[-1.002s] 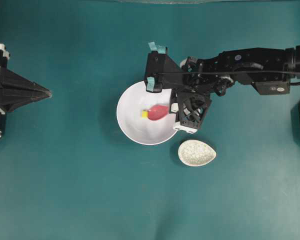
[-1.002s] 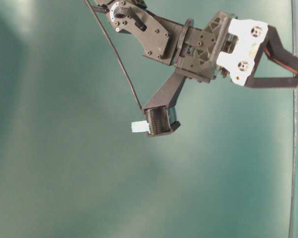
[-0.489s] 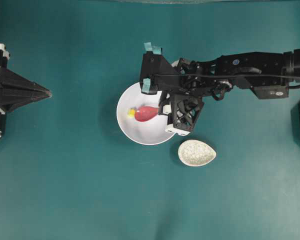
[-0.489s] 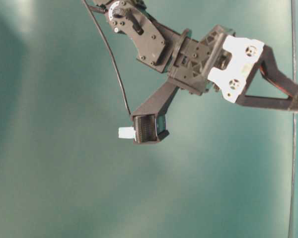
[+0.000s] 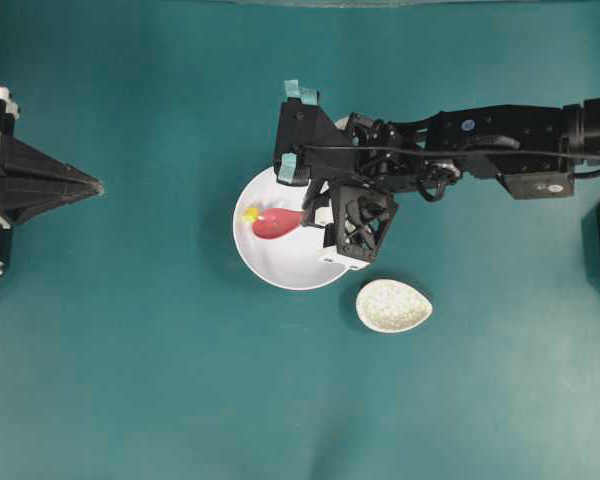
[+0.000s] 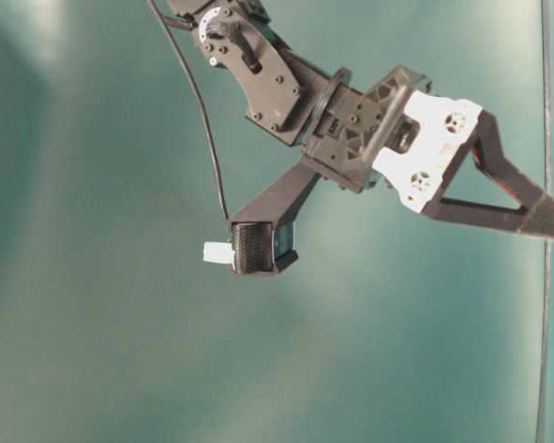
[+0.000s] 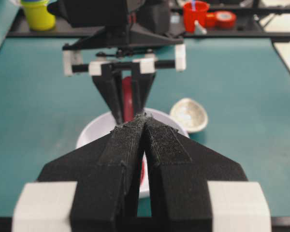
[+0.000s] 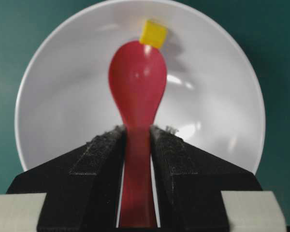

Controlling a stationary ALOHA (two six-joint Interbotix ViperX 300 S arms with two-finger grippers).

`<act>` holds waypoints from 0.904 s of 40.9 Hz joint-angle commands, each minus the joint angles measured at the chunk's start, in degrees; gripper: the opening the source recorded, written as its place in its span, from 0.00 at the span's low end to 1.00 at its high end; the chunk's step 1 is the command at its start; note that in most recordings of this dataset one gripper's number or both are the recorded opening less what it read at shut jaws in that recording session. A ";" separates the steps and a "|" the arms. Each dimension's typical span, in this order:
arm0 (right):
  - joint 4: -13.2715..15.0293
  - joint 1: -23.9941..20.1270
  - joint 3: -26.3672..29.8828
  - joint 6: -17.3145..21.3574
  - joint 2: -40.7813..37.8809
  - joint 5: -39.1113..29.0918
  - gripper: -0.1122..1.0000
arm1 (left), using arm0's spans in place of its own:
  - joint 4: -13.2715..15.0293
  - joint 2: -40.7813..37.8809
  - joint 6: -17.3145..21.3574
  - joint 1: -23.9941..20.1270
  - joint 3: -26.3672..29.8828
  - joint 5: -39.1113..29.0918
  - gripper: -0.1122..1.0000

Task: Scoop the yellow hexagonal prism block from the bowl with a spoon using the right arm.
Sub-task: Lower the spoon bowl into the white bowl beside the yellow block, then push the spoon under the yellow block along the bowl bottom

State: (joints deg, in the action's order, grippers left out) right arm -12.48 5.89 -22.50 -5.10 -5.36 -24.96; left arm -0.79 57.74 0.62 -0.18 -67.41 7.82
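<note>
Bowl (image 5: 280,262): white, mid-tabletop (image 5: 160,380). Spoon (image 8: 137,92): pink-red, handle clamped between the right gripper (image 8: 136,145) fingers, scoop inside the bowl. Yellow hexagonal prism block (image 8: 153,34): in the bowl at the scoop's tip, near the left wall. Left gripper (image 7: 144,126): fingers pressed together, holding nothing, far left. Speckled dish (image 5: 393,305): right of the bowl.

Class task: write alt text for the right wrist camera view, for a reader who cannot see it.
A black gripper holds the handle of a pink-red spoon over a white bowl. The spoon's tip meets a small yellow block lying near the bowl's far side. Teal table shows around the bowl.
</note>
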 commanded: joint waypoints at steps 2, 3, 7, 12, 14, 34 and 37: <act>0.00 -0.18 1.32 -0.09 0.70 0.62 0.30 | -0.18 -0.26 0.00 -0.09 1.67 0.53 0.10; 0.00 -0.18 1.41 -0.09 0.70 0.53 0.30 | -0.18 -0.26 0.00 -0.09 1.58 0.53 0.10; 0.00 -0.18 1.41 -0.09 0.70 0.53 0.30 | -0.18 -0.18 0.00 -0.09 1.67 0.53 0.10; 0.00 -0.18 1.49 -0.09 0.70 0.44 0.30 | -0.18 -0.26 0.00 0.00 1.67 0.53 0.10; 0.09 -0.18 1.41 -0.09 0.70 0.35 0.30 | -0.18 -0.18 0.00 -0.09 1.67 0.53 0.10; 1.14 -0.09 0.79 0.35 1.05 -0.18 0.30 | -0.18 0.00 0.00 -0.09 1.67 0.53 0.10; 1.14 -0.18 0.53 0.44 1.14 -0.26 0.30 | -0.18 0.00 0.00 -0.09 1.67 0.53 0.10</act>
State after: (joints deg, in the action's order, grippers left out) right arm -11.43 5.89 -22.50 -4.75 -5.36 -25.31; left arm -0.79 58.01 0.62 -0.18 -67.41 7.82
